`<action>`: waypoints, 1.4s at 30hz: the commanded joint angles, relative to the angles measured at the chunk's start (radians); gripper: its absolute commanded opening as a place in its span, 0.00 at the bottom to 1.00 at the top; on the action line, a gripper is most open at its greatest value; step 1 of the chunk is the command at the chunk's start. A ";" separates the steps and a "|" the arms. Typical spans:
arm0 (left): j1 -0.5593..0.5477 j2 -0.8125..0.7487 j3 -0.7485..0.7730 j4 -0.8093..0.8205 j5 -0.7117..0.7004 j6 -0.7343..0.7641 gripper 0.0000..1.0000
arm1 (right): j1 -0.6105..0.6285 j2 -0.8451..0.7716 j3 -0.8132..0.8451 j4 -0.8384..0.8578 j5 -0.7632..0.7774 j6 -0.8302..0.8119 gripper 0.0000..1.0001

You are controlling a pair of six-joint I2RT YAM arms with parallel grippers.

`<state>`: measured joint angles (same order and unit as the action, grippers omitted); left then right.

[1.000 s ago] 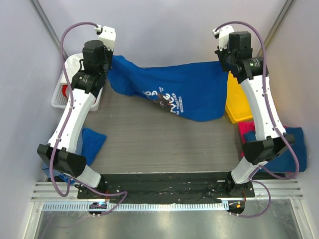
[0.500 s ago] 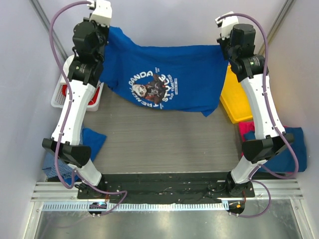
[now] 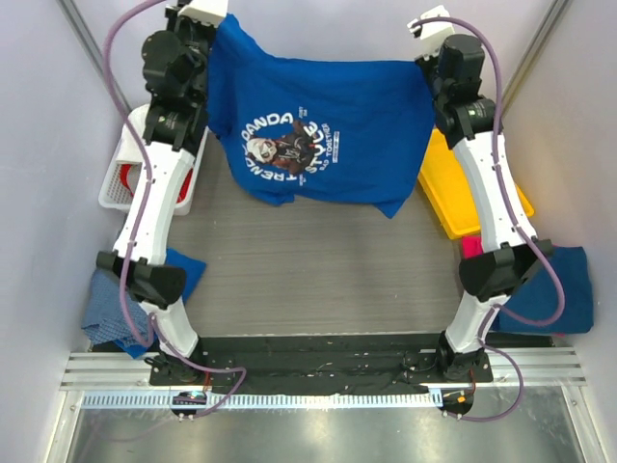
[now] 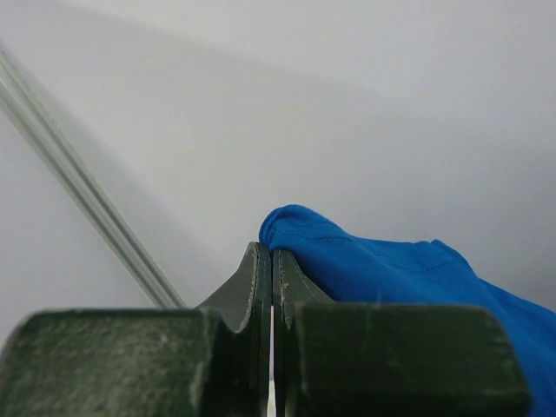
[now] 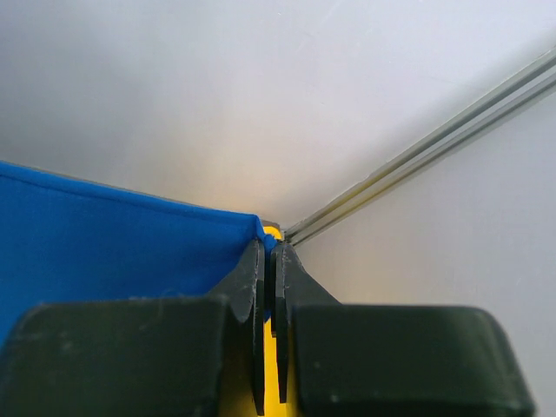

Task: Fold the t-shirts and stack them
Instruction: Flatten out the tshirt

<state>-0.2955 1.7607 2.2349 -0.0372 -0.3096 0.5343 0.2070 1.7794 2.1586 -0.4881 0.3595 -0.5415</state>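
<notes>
The royal blue t-shirt (image 3: 328, 106) with a round white-and-brown chest print hangs spread in the air between both raised arms, above the far part of the table. My left gripper (image 4: 272, 254) is shut on its left top corner (image 4: 365, 261). My right gripper (image 5: 269, 248) is shut on its right top corner (image 5: 104, 234). In the top view the left gripper (image 3: 220, 21) and right gripper (image 3: 424, 60) hold the cloth taut. A plain blue shirt (image 3: 571, 289) with a magenta pink one (image 3: 469, 247) lies at the right edge. Another blue shirt (image 3: 183, 268) lies by the left arm.
A white basket (image 3: 127, 169) with red contents stands at the far left. A yellow bin (image 3: 461, 198) stands at the far right. A blue mesh cloth (image 3: 101, 318) lies at the near left. The grey table mat (image 3: 318, 270) is below the hanging shirt.
Both arms have risen and lifted the royal blue shirt off the table; it now hangs higher and more spread, with the print fully showing.
</notes>
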 commanded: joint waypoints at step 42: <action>0.042 -0.150 -0.242 0.336 -0.140 0.018 0.00 | -0.021 -0.322 -0.402 0.387 0.044 0.060 0.01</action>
<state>-0.2901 1.5913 1.9106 0.2497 -0.3969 0.5797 0.1905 1.4342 1.7103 -0.1577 0.3626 -0.4854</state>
